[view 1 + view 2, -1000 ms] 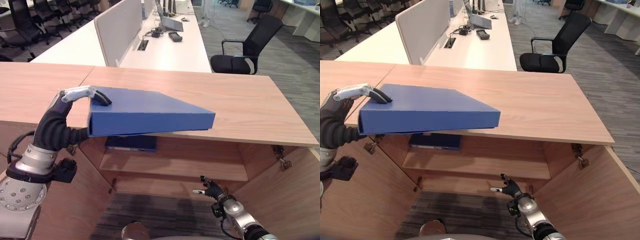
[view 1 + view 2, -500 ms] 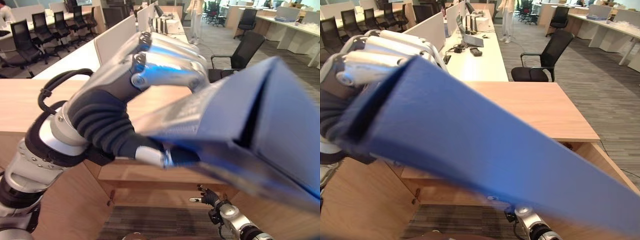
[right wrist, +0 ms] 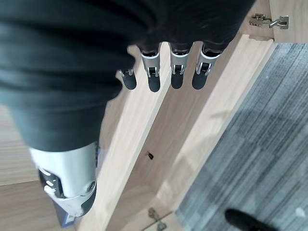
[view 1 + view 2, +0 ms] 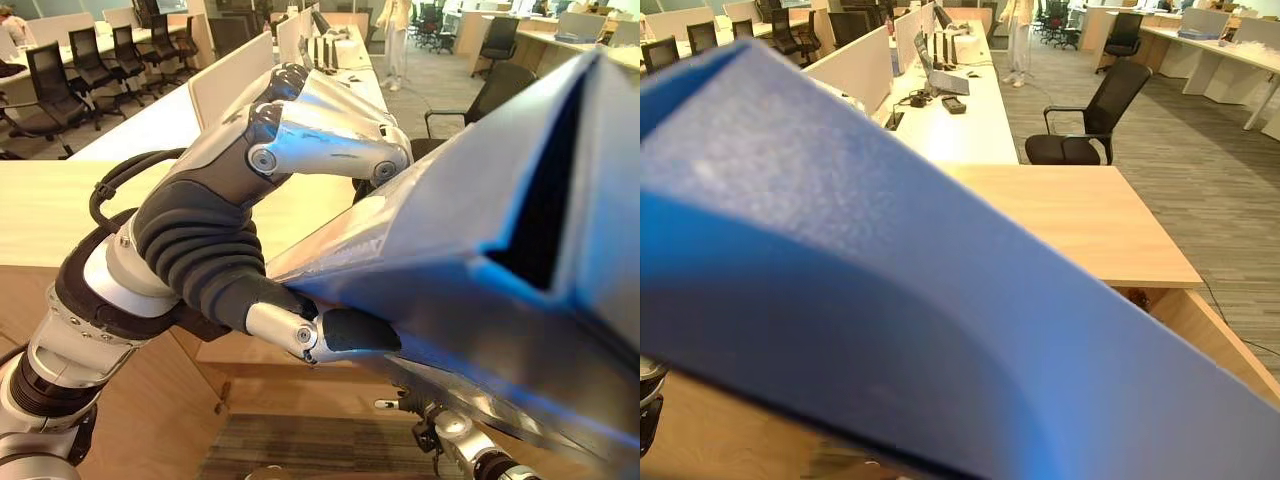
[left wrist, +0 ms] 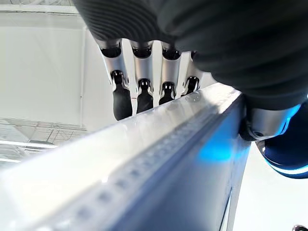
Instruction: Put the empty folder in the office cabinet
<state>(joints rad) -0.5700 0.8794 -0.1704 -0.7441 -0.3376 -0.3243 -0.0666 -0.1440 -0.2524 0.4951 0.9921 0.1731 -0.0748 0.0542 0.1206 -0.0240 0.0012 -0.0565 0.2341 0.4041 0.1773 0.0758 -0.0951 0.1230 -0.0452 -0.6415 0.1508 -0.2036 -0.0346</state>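
Folder: blue folder raised close in front of the head camera, above the wooden cabinet top.
Long axis: slants from the left hand down toward the robot's right.
Left hand: left hand clamps one end, fingers on top, thumb beneath.
Right hand: right hand low by the open cabinet, fingers relaxed, holding nothing.
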